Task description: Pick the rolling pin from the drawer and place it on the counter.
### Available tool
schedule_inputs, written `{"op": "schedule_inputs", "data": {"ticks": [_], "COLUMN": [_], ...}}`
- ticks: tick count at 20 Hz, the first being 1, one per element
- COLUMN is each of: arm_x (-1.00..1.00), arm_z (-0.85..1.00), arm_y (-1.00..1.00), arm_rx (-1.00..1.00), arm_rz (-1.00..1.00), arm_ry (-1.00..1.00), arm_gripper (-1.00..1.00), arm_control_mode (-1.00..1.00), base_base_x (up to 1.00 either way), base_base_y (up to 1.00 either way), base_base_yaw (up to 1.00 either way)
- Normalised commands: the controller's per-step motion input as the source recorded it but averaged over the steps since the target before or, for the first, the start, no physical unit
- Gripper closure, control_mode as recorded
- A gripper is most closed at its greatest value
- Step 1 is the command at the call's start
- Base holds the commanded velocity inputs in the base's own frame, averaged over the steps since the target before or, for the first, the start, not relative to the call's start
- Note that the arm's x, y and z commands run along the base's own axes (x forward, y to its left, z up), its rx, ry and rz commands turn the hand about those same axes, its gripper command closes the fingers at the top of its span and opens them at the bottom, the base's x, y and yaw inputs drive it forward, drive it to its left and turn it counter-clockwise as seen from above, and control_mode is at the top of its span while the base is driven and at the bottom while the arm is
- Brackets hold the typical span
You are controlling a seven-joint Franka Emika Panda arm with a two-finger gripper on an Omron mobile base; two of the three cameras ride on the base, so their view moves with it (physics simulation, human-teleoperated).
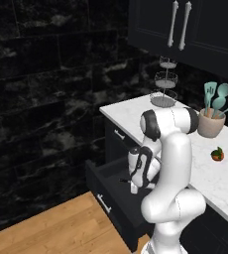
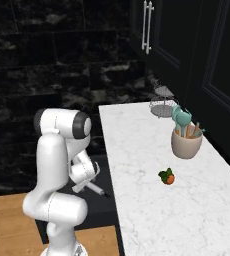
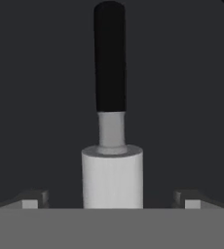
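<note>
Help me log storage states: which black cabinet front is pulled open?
The drawer below the counter, where the gripper reaches; the drawer front above it and the upper cupboard doors sit closed.

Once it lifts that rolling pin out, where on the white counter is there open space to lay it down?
The counter has a broad bare stretch along its front edge, from the left corner past the small orange fruit. More free marble lies nearer than the fruit. The back is crowded: wire basket stand and utensil crock.

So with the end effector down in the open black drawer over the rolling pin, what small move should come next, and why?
Probably close the end effector: the white rolling pin with dark handles lies centred between its fingertips, which stand apart on either side without touching the barrel. It seems low enough inside the open black drawer to grip.
</note>
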Motion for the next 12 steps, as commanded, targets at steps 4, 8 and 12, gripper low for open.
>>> {"op": "schedule_inputs", "data": {"ticks": [4, 8, 12], "arm_x": [-0.35, -0.64, -0.44], "arm_z": [-0.46, -0.35, -0.05], "arm_y": [0.51, 0.74, 0.53], "arm_rx": [-0.03, -0.09, -0.02], "arm_rz": [0.03, 0.04, 0.01], "arm_ry": [0.0, 0.0, 0.01], "arm_gripper": [1.0, 1.0, 1.0], "arm_control_mode": [-1.0, -1.0, -1.0], "base_base_x": [0.0, 0.0, 0.0], "base_base_y": [0.0, 0.0, 0.0], "base_base_yaw": [0.0, 0.0, 0.0]}}
